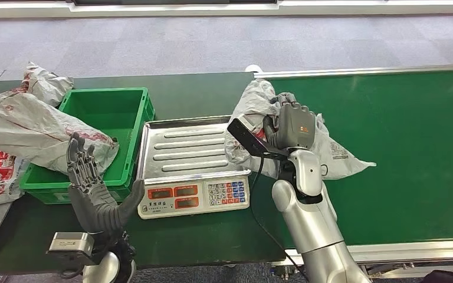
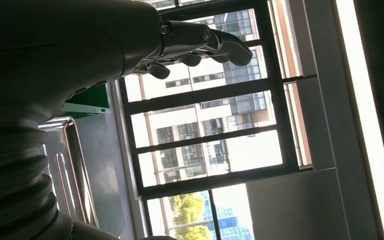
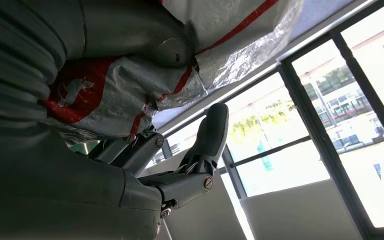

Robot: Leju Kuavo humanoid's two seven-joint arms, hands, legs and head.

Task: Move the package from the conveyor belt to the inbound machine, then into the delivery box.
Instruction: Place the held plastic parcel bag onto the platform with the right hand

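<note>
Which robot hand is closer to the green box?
Left. The left hand is raised, open, right in front of the green box. The right hand is far across the scale, gripping a package.

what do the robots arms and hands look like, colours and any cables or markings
Both arms are smooth silver shells. The right hand is dark grey with a small orange mark on its back; a black cable runs down beside its forearm. The left hand is dark grey with ridged, segmented fingers.

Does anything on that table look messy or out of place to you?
Yes. The green box is not holding its bags neatly: crumpled grey bags drape over its left rim and spill onto the table. The right robot hand holds another crumpled bag beside the scale.
</note>
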